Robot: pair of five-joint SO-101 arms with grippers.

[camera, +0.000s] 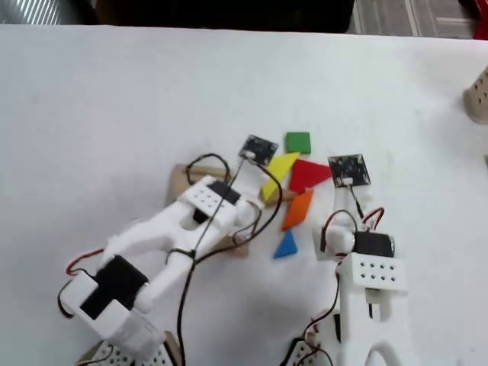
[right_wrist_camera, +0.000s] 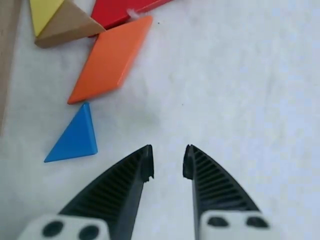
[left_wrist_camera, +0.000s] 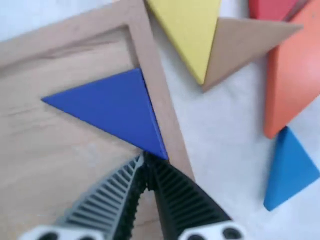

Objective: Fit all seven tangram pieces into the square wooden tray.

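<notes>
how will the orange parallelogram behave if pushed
The orange parallelogram looks flat and rigid, so it should slide, not roll or tip. Lying flush on the table, its thin edges may be awkward to pinch.

You are at a robotics bench, a lab or maker's corner by the look of it, not a lived-in room. A plain white table [camera: 114, 99] carries two white, printed-looking arms side by side, the left arm [camera: 152, 236] and the right arm [camera: 371, 273], with red and black wires [camera: 181, 305] running loose in the open. Each wrist bears a small bare circuit board [camera: 259, 149] (no housing over it). The tangram pieces [camera: 309, 174] and wooden tray [camera: 181, 177] sit as test props, and a beige perforated part [camera: 479, 95] stands at the table's edge.
</notes>
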